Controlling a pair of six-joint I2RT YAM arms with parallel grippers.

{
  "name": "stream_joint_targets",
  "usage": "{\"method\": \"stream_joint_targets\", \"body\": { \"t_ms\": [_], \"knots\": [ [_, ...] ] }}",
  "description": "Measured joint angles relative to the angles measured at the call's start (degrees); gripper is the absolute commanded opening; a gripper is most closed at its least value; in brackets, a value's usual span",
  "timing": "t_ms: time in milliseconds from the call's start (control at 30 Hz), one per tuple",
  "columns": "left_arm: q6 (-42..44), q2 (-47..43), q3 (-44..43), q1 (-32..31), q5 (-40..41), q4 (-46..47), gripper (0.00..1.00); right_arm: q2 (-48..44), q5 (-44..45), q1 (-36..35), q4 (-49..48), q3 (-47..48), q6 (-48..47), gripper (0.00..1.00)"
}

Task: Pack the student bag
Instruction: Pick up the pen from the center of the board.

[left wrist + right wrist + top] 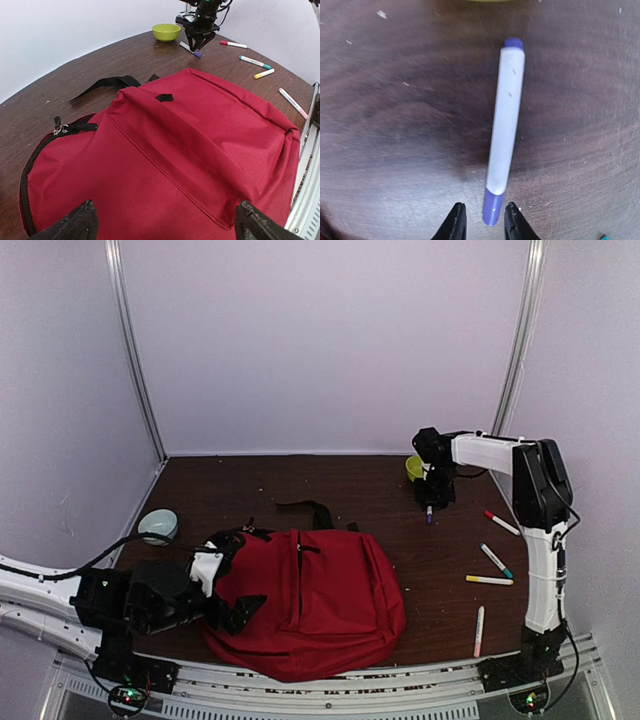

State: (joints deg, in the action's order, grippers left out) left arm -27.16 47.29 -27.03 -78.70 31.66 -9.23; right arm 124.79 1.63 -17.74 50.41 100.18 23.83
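The student bag [320, 600] is red with black straps and zippers. The marker [504, 125] is white with purple ends, the bowl [166, 31] lime green, the table [230, 490] dark brown woodgrain.

Matt cloth student bag [330, 600], wooden table [400, 500]

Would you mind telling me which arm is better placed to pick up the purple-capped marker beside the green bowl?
Right: the right gripper hangs directly over the purple-capped marker, while the left gripper is away at the student bag.

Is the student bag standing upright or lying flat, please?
The student bag lies flat on the table, its broad red face upward.
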Motion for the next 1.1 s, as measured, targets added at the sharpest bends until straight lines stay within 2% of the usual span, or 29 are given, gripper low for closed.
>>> {"method": "stream_joint_targets", "body": {
  "t_ms": [200, 267, 567, 867, 1000, 1100],
  "knots": [
    [0.0, -2.21, 0.0, 0.0, -0.24, -0.7, 0.97, 2.34, -1.18, 0.94, 6.82, 3.32, 1.68, 0.38],
    [0.0, -2.86, 0.0, 0.0, -0.39, -1.07, 0.97, 2.89, -1.6, 1.27, 8.46, 4.74, 1.99, 0.46],
    [0.02, -5.4, 0.02, 0.0, -0.83, -1.79, 0.96, 10.29, -3.34, 1.81, 17.4, 14.93, 2.27, 0.45],
    [0.02, -8.13, 0.02, 0.0, -0.85, -3.34, 0.93, 19.1, -3.76, 2.19, 27.8, 30.77, 3.17, 0.25],
    [0.02, -10.32, 0.02, 0.0, -0.83, -5.05, 0.92, 20.15, -3.17, 2.27, 31.23, 31.58, 3.19, 0.16],
    [-0.2, -11.96, 0.02, 0.0, -0.85, -5.95, 0.92, 20.2, -2.97, 2.34, 33.07, 31.21, 3.34, 0.06]
  ]
}}
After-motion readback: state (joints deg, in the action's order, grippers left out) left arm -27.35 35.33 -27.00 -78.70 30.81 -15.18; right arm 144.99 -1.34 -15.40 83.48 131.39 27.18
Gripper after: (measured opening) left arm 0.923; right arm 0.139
